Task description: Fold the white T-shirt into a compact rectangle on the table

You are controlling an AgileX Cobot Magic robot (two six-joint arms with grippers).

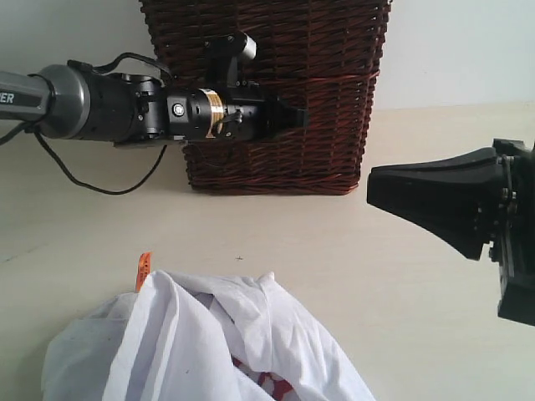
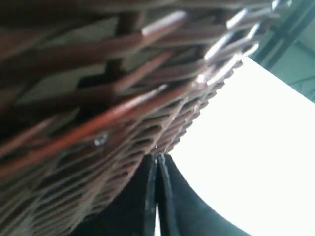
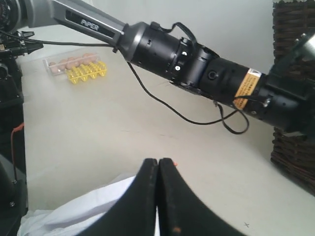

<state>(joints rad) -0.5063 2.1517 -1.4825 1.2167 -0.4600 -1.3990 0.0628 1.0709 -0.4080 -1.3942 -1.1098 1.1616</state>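
The white T-shirt (image 1: 209,342) lies crumpled in a heap at the near edge of the pale beige table (image 1: 334,242), its orange neck tag (image 1: 143,269) sticking up at the left and a bit of red lettering showing low down. My left gripper (image 1: 297,117) hangs shut and empty in front of the wicker basket, well above and behind the shirt; its closed tips (image 2: 158,157) almost touch the weave. At the right, my right gripper (image 1: 372,185) is shut and empty above the table, away from the shirt. The shirt (image 3: 74,211) shows beneath its closed tips (image 3: 159,161).
A tall dark brown wicker basket (image 1: 276,92) stands at the back of the table, right behind the left gripper. A clear tray with yellow and pink items (image 3: 76,69) sits far off on the table. A black cable (image 1: 92,180) droops from the left arm.
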